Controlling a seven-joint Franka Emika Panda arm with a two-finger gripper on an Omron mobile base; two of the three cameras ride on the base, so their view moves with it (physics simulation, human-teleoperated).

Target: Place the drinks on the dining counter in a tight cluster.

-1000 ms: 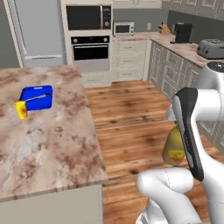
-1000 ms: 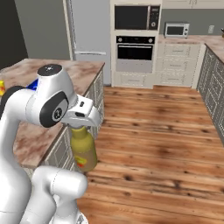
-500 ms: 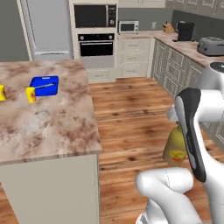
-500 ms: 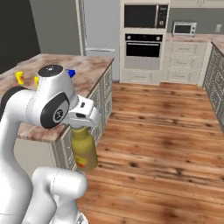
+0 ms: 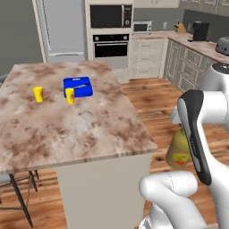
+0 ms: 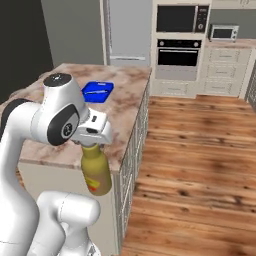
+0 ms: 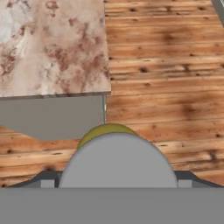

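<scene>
Bottle [image 5: 179, 150], amber, hangs lower right beside the counter [image 5: 80, 129], off its edge. From the right, the claw [image 6: 92, 142] is clamped on its neck, clear for carrying. Hand view: grey cap [image 7: 117, 162] bottom centre.

Gripper [image 6: 93, 144] clamps amber bottle [image 6: 96, 172] by its neck, hanging beside the marbled desk [image 6: 125, 107] edge; blue tray [image 6: 97, 91] on desk.
</scene>
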